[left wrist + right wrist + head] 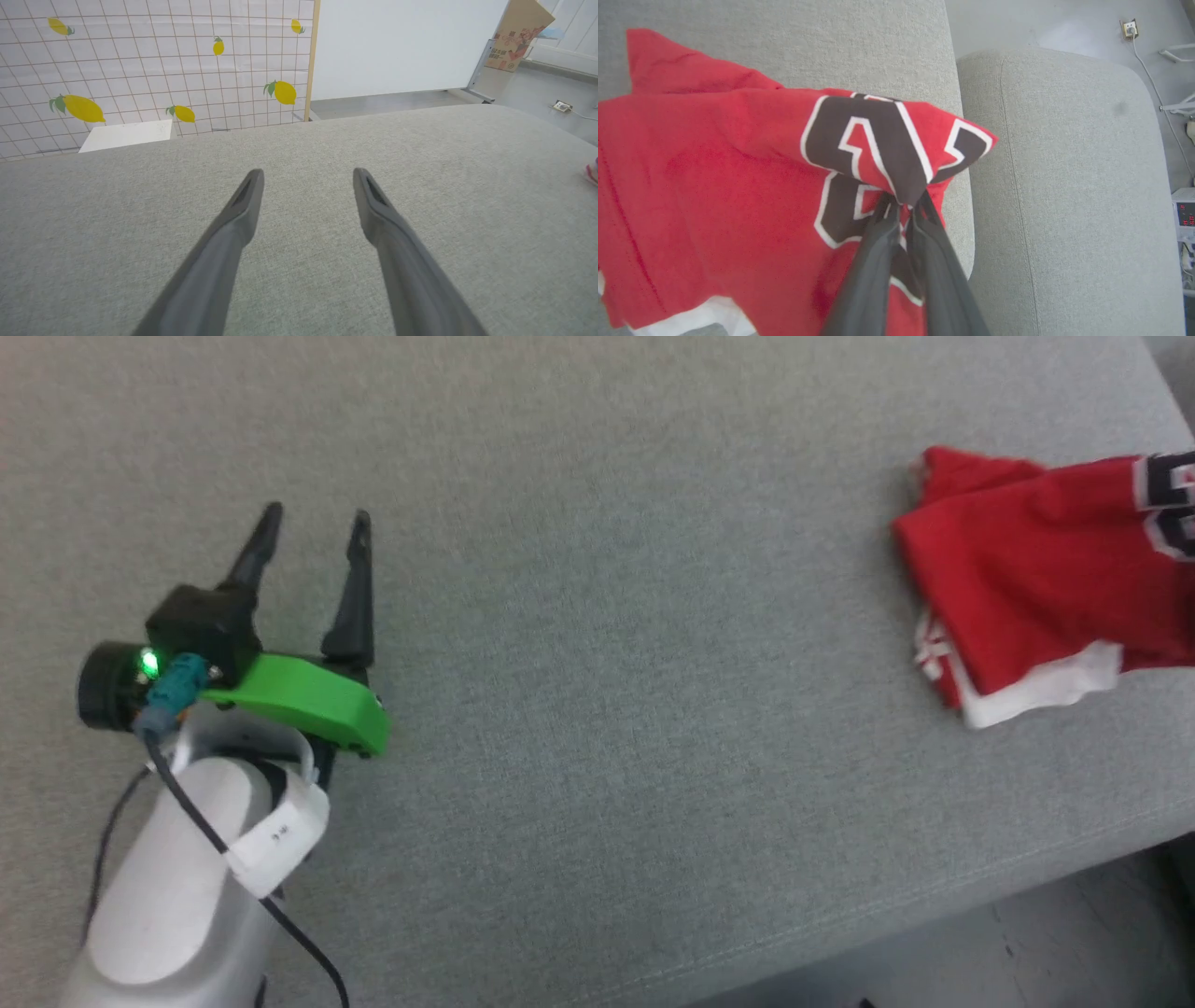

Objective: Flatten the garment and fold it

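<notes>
garment (1036, 569) lies on seat cushion (635, 616), at its right end. left gripper (316, 513) sits over bare cushion at upper left of head view, well apart from garment. right gripper (904, 200) is at the garment's fold, just beside armrest (1064, 186). floor (1027, 952) is in front of the cushion.

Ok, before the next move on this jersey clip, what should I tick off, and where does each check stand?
1. Right gripper shut on the jersey T-shirt: ok, it pinches the printed fabric.
2. Left gripper open and empty: ok.
3. Shirt lying flat: not ok, it is bunched beside the armrest.
4. Spreading room on the sofa seat: ok.
5. Only one layer pinched: cannot tell.
</notes>
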Controlling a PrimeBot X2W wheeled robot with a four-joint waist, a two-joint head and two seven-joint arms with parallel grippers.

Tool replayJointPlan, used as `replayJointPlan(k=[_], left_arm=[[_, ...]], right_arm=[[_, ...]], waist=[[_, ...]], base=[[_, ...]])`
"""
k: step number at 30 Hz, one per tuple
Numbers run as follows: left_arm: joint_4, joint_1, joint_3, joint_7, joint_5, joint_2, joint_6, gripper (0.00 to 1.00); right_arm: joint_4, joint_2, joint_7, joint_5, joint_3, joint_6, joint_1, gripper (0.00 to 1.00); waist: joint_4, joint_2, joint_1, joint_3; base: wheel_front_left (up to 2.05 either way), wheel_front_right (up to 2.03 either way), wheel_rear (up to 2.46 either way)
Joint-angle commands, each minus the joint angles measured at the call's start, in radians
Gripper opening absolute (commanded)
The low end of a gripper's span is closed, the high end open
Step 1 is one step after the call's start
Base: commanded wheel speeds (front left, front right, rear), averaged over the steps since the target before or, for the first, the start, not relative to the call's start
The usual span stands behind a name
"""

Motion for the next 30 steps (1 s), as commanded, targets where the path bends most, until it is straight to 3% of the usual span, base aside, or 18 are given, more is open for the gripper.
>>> replayJointPlan(k=[1,9,18,19,20,21,25,30], left_arm=[[-0.02,-0.019,0.008,0.009,0.023,0.02,0.011,1.0],[-0.217,0.011,0.075,0.101,0.067,0.127,0.082,1.0],[-0.393,0.071,0.129,0.192,0.093,0.206,0.132,1.0],[-0.4,0.073,0.13,0.196,0.094,0.209,0.134,1.0],[-0.41,0.076,0.131,0.203,0.096,0.213,0.136,1.0],[-0.415,0.077,0.131,0.207,0.096,0.214,0.137,1.0],[-0.407,0.084,0.122,0.204,0.088,0.21,0.135,1.0],[-0.356,0.095,0.114,0.158,0.064,0.178,0.133,1.0]], right_arm=[[0.015,-0.009,-0.019,-0.013,-0.021,-0.002,-0.026,0.0],[0.14,-0.03,-0.145,-0.113,-0.198,-0.002,-0.098,0.0],[0.28,-0.013,-0.228,-0.233,-0.352,-0.002,-0.171,0.0],[0.29,-0.013,-0.231,-0.241,-0.361,-0.002,-0.177,0.04],[0.305,-0.011,-0.239,-0.255,-0.377,-0.002,-0.186,0.82],[0.313,-0.011,-0.246,-0.265,-0.384,-0.002,-0.191,1.0],[0.343,0.0,-0.295,-0.294,-0.412,-0.002,-0.221,1.0],[0.308,0.024,-0.401,-0.234,-0.382,-0.002,-0.242,1.0]], waist=[[-0.005,-0.0001,-0.0002,0.124],[0.027,-0.0001,-0.0002,0.253],[0.021,-0.0001,-0.0002,0.306],[0.02,-0.0001,-0.0002,0.307],[0.016,-0.0001,-0.0002,0.307],[0.014,-0.0001,-0.0002,0.307],[-0.001,-0.0001,-0.0002,0.269],[0.002,-0.0001,-0.0002,0.197]], base=[[0.0,0.0,0.0],[0.0,0.0,0.0],[0.0,0.0,0.0],[0.0,0.0,0.0],[0.0,0.0,0.0],[0.0,0.0,0.0],[0.0,0.0,0.0],[0.0,0.0,0.0]])
